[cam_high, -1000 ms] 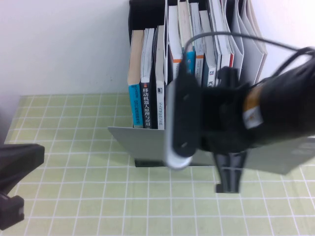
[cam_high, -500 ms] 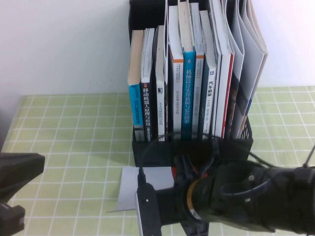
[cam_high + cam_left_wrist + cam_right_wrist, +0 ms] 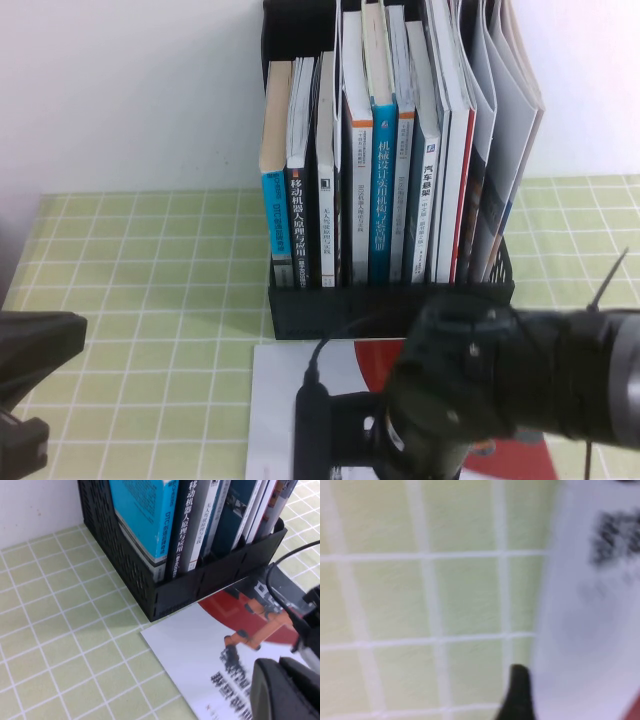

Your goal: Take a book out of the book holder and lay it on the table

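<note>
The book (image 3: 300,400), a thin white booklet with a big red circle and an orange robot arm picture, lies flat on the green grid table (image 3: 150,300) just in front of the black book holder (image 3: 390,300). My right arm (image 3: 470,400) hangs low over the book and hides its gripper in the high view. In the right wrist view the right gripper (image 3: 555,700) shows one black fingertip (image 3: 517,692), which stands off at the book's white edge (image 3: 585,630) with nothing pinched. My left gripper (image 3: 285,690) is parked at the table's left, its fingers together, clear of the book (image 3: 200,650).
The holder (image 3: 200,587) stands against the white wall, full of upright books, among them blue-spined ones (image 3: 385,190) and thin white ones at its right end (image 3: 500,130). Bare grid cloth lies left of the book and holder (image 3: 60,610).
The right arm came down from in front of the holder toward the near table edge, carrying the book. The book went from held up and tilted to flat on the cloth. The left arm stayed put.
</note>
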`<act>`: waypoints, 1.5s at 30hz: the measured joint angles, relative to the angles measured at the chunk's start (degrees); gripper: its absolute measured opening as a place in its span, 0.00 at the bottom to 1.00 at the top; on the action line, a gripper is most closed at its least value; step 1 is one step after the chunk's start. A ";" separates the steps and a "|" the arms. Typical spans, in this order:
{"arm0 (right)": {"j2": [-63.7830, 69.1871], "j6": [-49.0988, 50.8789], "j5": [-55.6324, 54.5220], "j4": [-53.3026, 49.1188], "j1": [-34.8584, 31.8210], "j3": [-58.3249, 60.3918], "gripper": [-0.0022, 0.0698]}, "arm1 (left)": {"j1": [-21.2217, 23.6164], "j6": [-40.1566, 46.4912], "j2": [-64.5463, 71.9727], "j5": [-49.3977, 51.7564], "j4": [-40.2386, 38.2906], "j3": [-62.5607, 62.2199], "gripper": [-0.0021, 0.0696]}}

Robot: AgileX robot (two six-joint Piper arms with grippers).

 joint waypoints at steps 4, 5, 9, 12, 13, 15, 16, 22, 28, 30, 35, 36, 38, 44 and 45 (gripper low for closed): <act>0.00 -9.39 14.42 14.19 0.00 -8.61 0.89 | 0.00 0.00 0.00 0.44 0.30 0.00 0.03; 0.00 -11.09 17.14 18.00 0.00 -11.51 0.90 | 0.00 0.00 0.00 1.06 0.71 0.00 0.03; -0.86 -16.11 20.08 28.09 0.00 -22.69 0.85 | 0.00 0.00 0.00 3.22 2.62 0.00 0.03; -2.17 -17.71 21.26 29.50 0.00 -33.40 0.72 | 0.00 -0.27 0.00 3.78 3.72 0.00 0.03; -2.45 -17.71 21.49 28.86 0.00 -37.36 0.65 | 0.00 -0.25 0.00 4.11 3.83 0.00 0.03; -3.04 -16.73 21.90 25.28 0.00 -44.42 0.48 | 0.00 -0.25 -0.57 4.72 3.83 0.00 0.03; -3.49 -15.98 22.01 22.34 0.00 -48.04 0.38 | 0.00 -0.40 -1.04 4.87 3.83 0.00 0.03; -7.99 -9.12 22.13 -2.99 -0.29 -58.89 0.06 | 0.00 -3.00 -7.73 6.67 7.02 0.00 0.03; -16.37 -0.65 22.13 -13.40 -6.01 -56.22 0.03 | 0.00 -12.92 -20.35 6.08 15.61 1.19 0.03; -20.17 0.68 22.13 -13.40 -7.65 -54.02 0.03 | 0.00 -16.35 -25.84 3.91 17.16 2.82 0.03; -30.60 4.47 21.97 -13.40 -9.28 -42.93 0.03 | 0.00 -20.78 -34.69 -2.75 18.47 9.96 0.03; -32.58 5.50 21.23 -13.40 -9.38 -40.47 0.03 | 0.00 -21.38 -35.15 -3.33 18.57 11.28 0.03; -37.86 8.40 18.38 -13.40 -9.51 -33.53 0.03 | 0.00 -22.55 -35.42 -3.84 18.55 14.47 0.03; -55.56 17.21 6.53 -13.54 -9.51 -9.10 0.03 | 0.00 -22.90 -35.42 -5.61 17.97 21.00 0.03; -58.78 18.90 4.44 -13.54 -9.51 -4.19 0.03 | 0.00 -22.90 -35.42 -6.13 17.97 21.59 0.03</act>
